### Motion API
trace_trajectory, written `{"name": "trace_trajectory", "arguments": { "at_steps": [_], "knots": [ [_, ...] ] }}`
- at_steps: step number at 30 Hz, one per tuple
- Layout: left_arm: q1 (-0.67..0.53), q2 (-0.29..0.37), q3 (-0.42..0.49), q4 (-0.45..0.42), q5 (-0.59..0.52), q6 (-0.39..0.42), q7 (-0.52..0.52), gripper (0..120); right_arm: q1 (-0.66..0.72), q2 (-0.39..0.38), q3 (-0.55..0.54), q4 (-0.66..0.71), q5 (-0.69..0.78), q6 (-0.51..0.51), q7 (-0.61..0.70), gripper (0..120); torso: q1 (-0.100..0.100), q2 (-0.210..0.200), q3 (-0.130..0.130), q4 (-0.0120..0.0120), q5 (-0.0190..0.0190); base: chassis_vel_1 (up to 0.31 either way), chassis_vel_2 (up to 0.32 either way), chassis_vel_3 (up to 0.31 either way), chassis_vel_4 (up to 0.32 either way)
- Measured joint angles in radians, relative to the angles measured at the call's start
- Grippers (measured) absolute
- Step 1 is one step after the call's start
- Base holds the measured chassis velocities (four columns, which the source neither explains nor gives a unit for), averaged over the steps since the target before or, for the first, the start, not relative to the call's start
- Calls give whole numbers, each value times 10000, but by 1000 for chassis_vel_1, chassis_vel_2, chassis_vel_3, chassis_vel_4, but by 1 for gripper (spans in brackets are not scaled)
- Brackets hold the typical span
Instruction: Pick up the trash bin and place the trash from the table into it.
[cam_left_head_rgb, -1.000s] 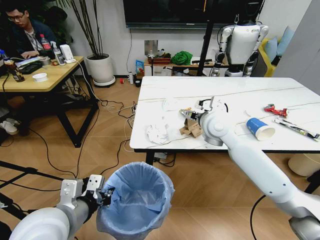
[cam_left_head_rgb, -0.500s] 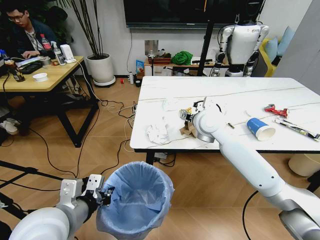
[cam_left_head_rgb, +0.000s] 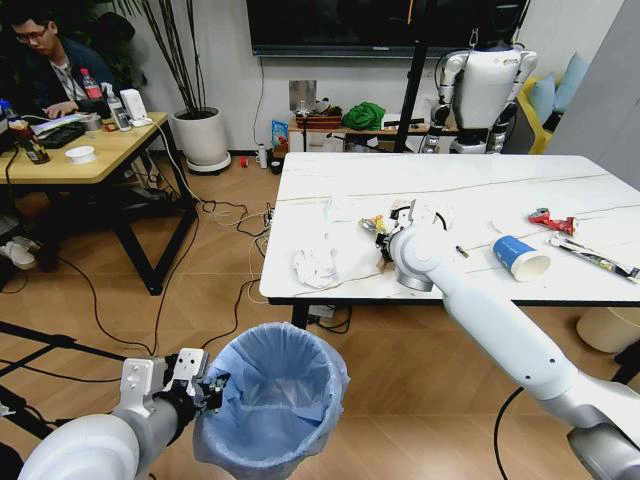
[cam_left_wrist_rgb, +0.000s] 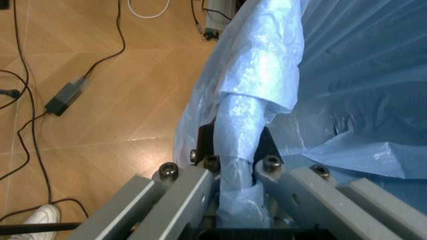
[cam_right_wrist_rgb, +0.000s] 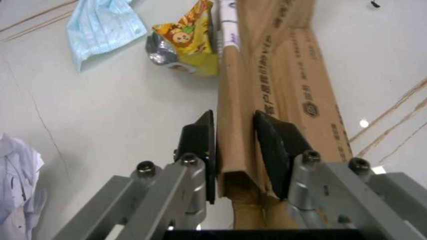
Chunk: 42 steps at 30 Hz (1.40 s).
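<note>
The trash bin, lined with a crinkled light-blue bag, hangs low at the front left, and my left gripper is shut on its rim. On the white marble table, my right gripper is closing on a flap of the torn brown cardboard box; my right wrist covers most of the box. Around it lie crumpled white tissues, a mask, a yellow wrapper, a blue-and-white paper cup, a red wrapper and a long packet.
A yellow wooden desk with a seated person stands at the left. Cables trail over the wooden floor between desk and table. A cream bin stands under the table's right end. Another robot is parked behind the table.
My right arm came down a little over the cardboard box, its gripper closing, and the box that lay in front of the wrist is now hidden behind it. The left arm and bin have not moved.
</note>
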Motion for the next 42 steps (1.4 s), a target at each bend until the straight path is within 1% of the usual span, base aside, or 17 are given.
{"name": "trace_trajectory", "arguments": {
  "at_steps": [2, 3, 6, 11, 14, 15, 17, 18, 21, 28, 29, 31, 34, 35, 39, 40, 42],
  "knots": [
    [-20, -27, 1, 0, 0, 0, 0, 0, -53, -72, 22, 59, -134, 0, -103, 11, 0, -1, 0, 0, 0, 0, 0, 0, 0],
    [-20, -27, 1, 0, 0, 0, 0, 0, -53, -72, 22, 59, -134, 0, -103, 11, 0, -1, 0, 0, 0, 0, 0, 0, 0],
    [-76, -84, 51, 0, 23, 0, -30, 0, -180, -244, 203, 241, -422, 0, -485, 1, 0, -1, 0, 0, 0, 0, 0, 0, 0],
    [-150, -126, 129, 0, 37, 0, -60, 0, -428, -437, 582, 665, -708, 44, -1035, 1, 0, -1, 0, 0, 1, 0, 0, 0, 0],
    [-257, -179, 261, 0, 34, 0, -92, 0, -871, -731, 1247, 1386, -1142, 168, -2169, 1, 0, -1, 0, 0, 1, 0, 0, 0, 0],
    [-257, -179, 261, 0, 34, 0, -92, 0, -871, -731, 1247, 1386, -1142, 168, -2169, 1, 0, -1, 0, 0, 1, 0, 0, 0, 0],
    [-308, -204, 346, 0, 22, 0, -109, 0, -1250, -982, 1829, 2063, -1411, 325, -3162, 1, 0, -1, 0, -1, 0, 0, 0, 0, 0],
    [-308, -204, 346, 0, 22, 0, -109, 0, -1250, -982, 1829, 2063, -1411, 325, -3162, 1, 0, -1, 0, -1, 0, 0, 0, 0, 0],
    [-461, -258, 510, 0, -2, 0, -139, 0, -1767, -1384, 2726, 3126, -1421, 510, -4585, 1, -2, -1, -2, -3, 0, 0, 0, 0, 0],
    [-371, -452, 470, 0, -47, 0, -290, 0, -2215, -1651, 3348, 4162, -1115, 676, -6063, 1, -2, -1, -1, 0, 0, 0, 0, 0, 0],
    [-331, -527, 454, 0, -61, 0, -361, 0, -2461, -1686, 3469, 4509, -1037, 773, -6621, 1, -2, -1, -2, 3, -1, 0, 0, 0, 0],
    [-327, -549, 454, 0, -76, 0, -391, 0, -2578, -1703, 3529, 4625, -1015, 806, -6811, 1, -2, -1, -1, 3, -1, 0, 0, 0, 0],
    [-333, -572, 456, 1, -124, 0, -426, 0, -4019, -1838, 4295, 5407, -1203, 1019, -8169, 1, -2, -1, -1, -2, 1, 0, 0, 0, 0],
    [-333, -572, 456, 1, -124, 0, -426, 0, -4019, -1838, 4295, 5407, -1203, 1019, -8169, 1, -2, -1, -1, -2, 1, 0, 0, 0, 0],
    [-276, -622, 463, 0, -164, 0, -430, 0, -5577, -1842, 5207, 6177, -1819, 1135, -9921, 1, -2, -1, -2, -2, 1, 0, 0, 0, 0],
    [-276, -622, 463, 0, -164, 0, -430, 0, -5577, -1842, 5207, 6177, -1819, 1135, -9921, 1, -2, -1, -2, -2, 1, 0, 0, 0, 0],
    [-307, -654, 489, 0, -290, 0, -502, 0, -6391, -1816, 5600, 6557, -2195, 1159, -10741, 1, -2, -1, -2, 2, 0, 0, 0, 0, 0]
  ]
}}
